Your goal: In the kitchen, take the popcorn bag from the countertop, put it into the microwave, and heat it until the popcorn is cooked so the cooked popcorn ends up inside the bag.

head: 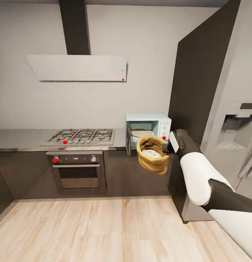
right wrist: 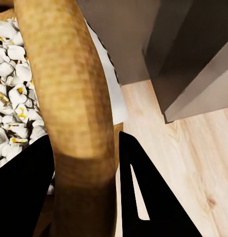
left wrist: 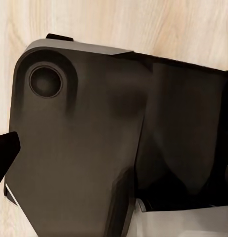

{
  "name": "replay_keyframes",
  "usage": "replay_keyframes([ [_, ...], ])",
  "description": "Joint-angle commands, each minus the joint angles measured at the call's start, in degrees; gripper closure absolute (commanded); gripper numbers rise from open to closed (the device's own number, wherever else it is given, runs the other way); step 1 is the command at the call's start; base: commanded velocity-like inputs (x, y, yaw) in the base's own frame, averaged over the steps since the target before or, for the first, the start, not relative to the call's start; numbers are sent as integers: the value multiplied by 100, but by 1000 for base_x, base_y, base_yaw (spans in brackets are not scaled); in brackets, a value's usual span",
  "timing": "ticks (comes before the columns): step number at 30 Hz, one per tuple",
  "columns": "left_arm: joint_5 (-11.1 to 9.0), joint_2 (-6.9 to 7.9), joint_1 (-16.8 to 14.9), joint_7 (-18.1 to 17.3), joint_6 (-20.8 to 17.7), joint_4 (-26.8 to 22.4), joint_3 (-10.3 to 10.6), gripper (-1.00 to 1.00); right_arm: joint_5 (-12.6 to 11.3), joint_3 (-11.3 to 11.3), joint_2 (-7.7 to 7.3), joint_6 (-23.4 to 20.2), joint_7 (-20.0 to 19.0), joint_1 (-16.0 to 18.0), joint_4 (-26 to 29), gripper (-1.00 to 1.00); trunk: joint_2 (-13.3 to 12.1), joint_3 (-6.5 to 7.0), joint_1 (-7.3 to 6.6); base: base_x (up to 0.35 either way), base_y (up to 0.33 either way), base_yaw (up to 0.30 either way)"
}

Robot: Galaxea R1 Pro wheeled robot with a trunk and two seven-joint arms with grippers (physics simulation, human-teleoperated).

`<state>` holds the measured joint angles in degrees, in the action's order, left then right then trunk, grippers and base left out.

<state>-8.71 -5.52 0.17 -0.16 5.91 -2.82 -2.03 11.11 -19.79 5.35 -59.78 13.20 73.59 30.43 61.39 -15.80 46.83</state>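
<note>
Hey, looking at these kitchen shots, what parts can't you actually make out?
- Microwave interior, head view: partly hidden by the popcorn bag held in front of it.
- Right gripper, head view: fingertips hidden behind the bag's rim.
- Bag's lower body, right wrist view: cut off; the rim and fingers block it.
- Left wrist view: a dark body of the robot covers most of the floor.

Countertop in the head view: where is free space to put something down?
The countertop is bare left of the gas hob, up to the wall. A narrow strip lies between the hob and the microwave. It is crowded in front of the open microwave, where the right gripper holds the popcorn bag.
</note>
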Motion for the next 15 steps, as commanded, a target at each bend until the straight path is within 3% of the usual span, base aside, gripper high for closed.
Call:
replay_keyframes([
  [1, -30, -2, 3, -2, 7, -10, -17, -100, 51, -49, 9, -16, -19, 6, 7, 100, 3, -6, 4, 322, 0, 0],
  [15, -34, -2, 3, -2, 7, -9, -25, -100, 85, 36, 1, -22, -12, 6, 205, 100, 3, -6, 4, 320, 0, 0],
])
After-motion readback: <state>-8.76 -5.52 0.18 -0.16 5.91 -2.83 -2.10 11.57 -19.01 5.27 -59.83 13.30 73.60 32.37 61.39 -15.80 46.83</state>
